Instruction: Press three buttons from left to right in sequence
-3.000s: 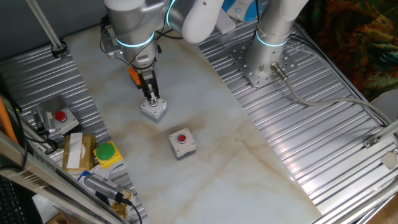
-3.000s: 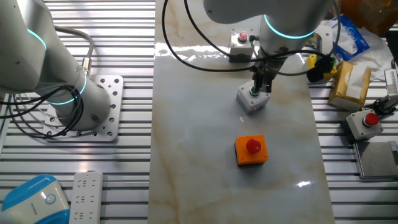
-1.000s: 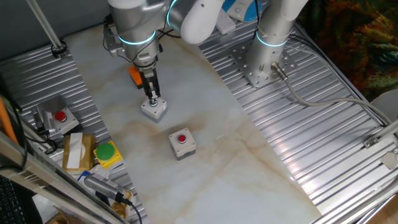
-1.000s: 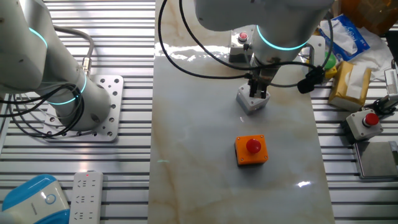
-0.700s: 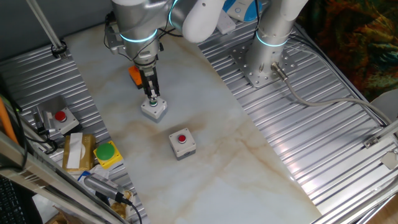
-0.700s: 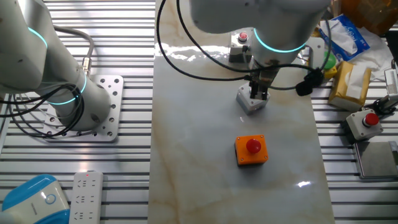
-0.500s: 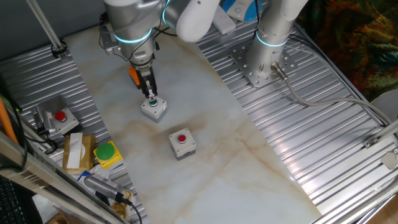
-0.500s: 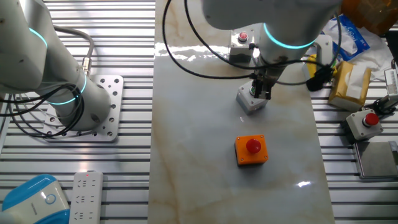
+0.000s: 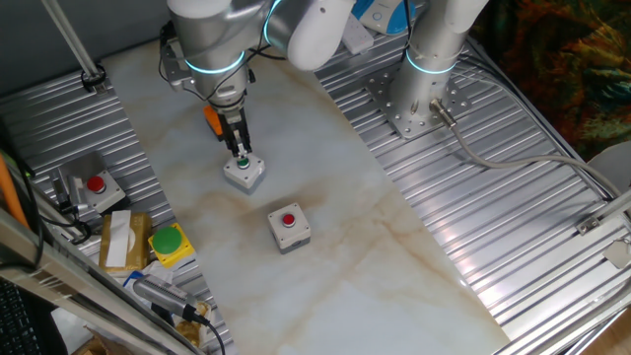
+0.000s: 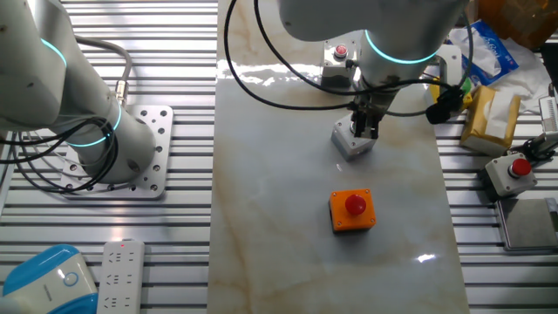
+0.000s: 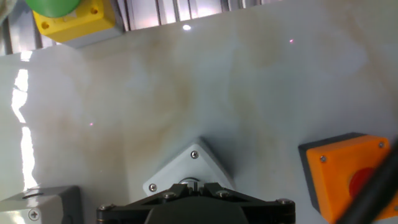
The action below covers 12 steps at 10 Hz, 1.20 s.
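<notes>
The grey box with the green button (image 9: 244,171) stands mid-table; it also shows in the other fixed view (image 10: 352,141) and in the hand view (image 11: 186,167). My gripper (image 9: 239,152) is right over its button, fingers shut, tips at the button; it shows in the other fixed view (image 10: 363,129) and the hand view (image 11: 191,185) too. The orange box with the red button (image 10: 352,210) stands apart; it is mostly hidden behind the arm (image 9: 211,117) in one fixed view and at the right edge of the hand view (image 11: 346,172). The grey box with the red button (image 9: 289,225) stands on the other side (image 10: 336,64).
A yellow box with a large green button (image 9: 170,243) and a grey red-button box with cables (image 9: 95,185) sit on the ribbed metal beside the marble top. My own arm's base (image 9: 422,94) stands across the table.
The arm has shifted slightly above the green-button box over the last second. The green button, covered three seconds ago, now peeks out under the fingertips.
</notes>
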Tool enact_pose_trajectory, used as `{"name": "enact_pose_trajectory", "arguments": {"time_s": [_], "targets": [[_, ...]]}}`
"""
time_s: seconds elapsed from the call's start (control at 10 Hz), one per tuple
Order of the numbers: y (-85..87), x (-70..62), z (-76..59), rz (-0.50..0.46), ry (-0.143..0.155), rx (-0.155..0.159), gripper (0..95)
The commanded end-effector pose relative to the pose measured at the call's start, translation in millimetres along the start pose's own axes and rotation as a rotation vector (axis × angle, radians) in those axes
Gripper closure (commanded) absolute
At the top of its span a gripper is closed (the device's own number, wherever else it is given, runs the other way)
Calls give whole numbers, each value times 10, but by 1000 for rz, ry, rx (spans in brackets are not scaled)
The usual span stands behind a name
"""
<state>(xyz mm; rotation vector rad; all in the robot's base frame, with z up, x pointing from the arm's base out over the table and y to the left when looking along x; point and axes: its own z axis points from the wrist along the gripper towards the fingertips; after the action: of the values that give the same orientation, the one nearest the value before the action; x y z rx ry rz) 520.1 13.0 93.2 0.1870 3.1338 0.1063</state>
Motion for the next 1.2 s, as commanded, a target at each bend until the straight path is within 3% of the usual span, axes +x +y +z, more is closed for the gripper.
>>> {"name": "enact_pose_trajectory", "arguments": {"time_s": [0.1,0.4,1.2], "targets": [[-2,42,12,-6,1,-7,950],[2,59,-11,-6,1,-20,950],[73,26,12,18,-12,-2,950]]}}
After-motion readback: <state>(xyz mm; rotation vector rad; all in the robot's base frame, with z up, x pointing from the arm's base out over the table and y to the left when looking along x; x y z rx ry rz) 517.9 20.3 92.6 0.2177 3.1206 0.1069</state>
